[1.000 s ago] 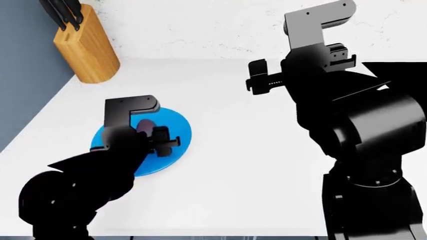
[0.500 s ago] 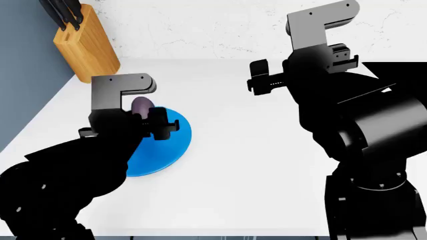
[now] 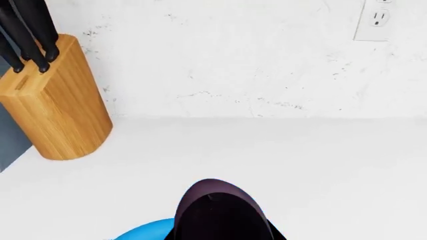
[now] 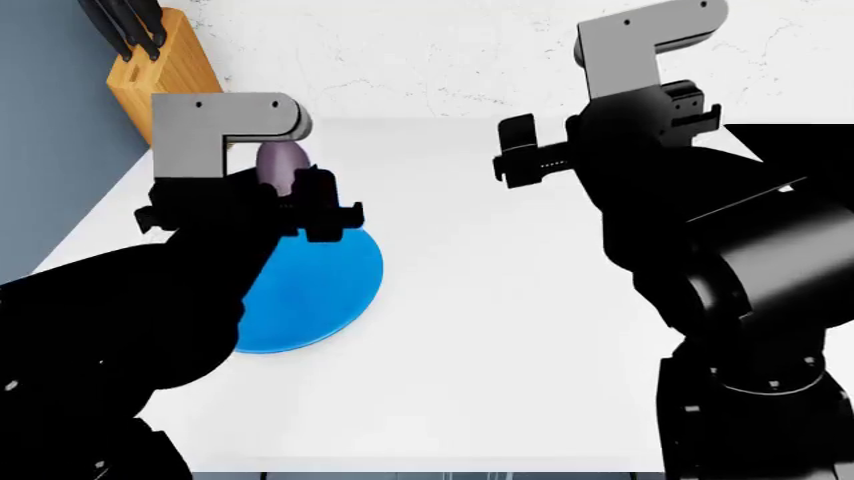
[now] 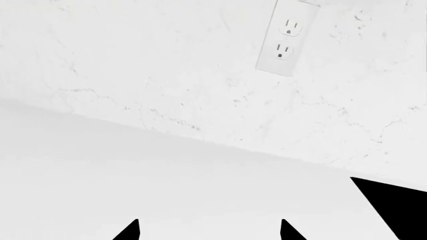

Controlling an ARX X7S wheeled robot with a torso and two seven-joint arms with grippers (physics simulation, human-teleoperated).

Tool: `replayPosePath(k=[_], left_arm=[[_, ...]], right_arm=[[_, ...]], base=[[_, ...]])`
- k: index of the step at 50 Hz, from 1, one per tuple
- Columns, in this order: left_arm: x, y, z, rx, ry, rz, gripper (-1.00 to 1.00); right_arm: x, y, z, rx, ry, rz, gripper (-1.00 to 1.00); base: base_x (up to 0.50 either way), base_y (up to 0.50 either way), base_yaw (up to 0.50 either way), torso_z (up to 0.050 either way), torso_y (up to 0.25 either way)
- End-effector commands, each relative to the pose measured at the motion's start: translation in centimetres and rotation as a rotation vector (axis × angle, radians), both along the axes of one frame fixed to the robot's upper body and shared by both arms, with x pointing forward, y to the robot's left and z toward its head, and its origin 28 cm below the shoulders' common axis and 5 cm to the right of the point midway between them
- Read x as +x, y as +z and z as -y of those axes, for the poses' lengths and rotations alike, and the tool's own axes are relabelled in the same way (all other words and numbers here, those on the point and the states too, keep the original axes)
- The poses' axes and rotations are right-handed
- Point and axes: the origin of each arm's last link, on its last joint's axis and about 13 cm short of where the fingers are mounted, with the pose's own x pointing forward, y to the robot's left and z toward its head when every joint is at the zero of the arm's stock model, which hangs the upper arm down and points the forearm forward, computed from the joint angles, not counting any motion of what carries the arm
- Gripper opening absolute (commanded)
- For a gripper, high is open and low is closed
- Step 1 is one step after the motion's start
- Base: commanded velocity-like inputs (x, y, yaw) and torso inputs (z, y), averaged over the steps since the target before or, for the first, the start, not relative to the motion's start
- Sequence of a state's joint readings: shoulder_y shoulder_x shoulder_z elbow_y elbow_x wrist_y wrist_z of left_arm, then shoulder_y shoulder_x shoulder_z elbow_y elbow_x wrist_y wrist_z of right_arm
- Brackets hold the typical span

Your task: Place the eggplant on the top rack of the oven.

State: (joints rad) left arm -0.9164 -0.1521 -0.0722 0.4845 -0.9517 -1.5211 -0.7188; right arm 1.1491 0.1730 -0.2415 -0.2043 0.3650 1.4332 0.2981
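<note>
Eggplant (image 4: 280,162) pinched in my left pincer (image 4: 274,205), held up off the blue plate (image 4: 314,285) over the white counter (image 4: 507,330) near the knife block (image 4: 154,75); my right pincer (image 5: 208,231) spread, holding nothing.

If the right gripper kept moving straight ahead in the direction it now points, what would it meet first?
Probably the white marbled wall behind the counter. The right gripper is open and empty, nothing stands between, and the outlet sits off to one side. Depth is uncertain.
</note>
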Motion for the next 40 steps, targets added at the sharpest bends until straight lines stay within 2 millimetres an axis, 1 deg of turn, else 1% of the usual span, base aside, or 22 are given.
replayPosePath(k=[1, 9, 20, 40], left_arm=[[-0.6, 2.0, 0.3, -0.021, -0.022, 0.064, -1.00], [-0.9, 3.2, 0.2, -0.038, -0.027, 0.089, -1.00], [-1.2, 3.5, 0.0, -0.053, -0.019, 0.098, -1.00], [-1.0, 3.1, 0.1, -0.061, -0.021, 0.094, -1.00]], right_arm=[[-0.3, 0.2, 0.0, -0.013, 0.011, 0.026, 1.00], [-0.4, 0.7, -0.2, -0.020, 0.006, 0.041, 1.00], [-0.5, 0.8, -0.1, -0.038, -0.003, 0.034, 1.00], [-0.5, 0.6, 0.0, -0.034, -0.012, 0.030, 1.00]], base=[[0.00, 0.00, 0.00, 0.000, 0.000], [0.00, 0.00, 0.00, 0.000, 0.000], [-0.03, 0.00, 0.00, 0.000, 0.000], [-0.49, 0.00, 0.00, 0.000, 0.000]])
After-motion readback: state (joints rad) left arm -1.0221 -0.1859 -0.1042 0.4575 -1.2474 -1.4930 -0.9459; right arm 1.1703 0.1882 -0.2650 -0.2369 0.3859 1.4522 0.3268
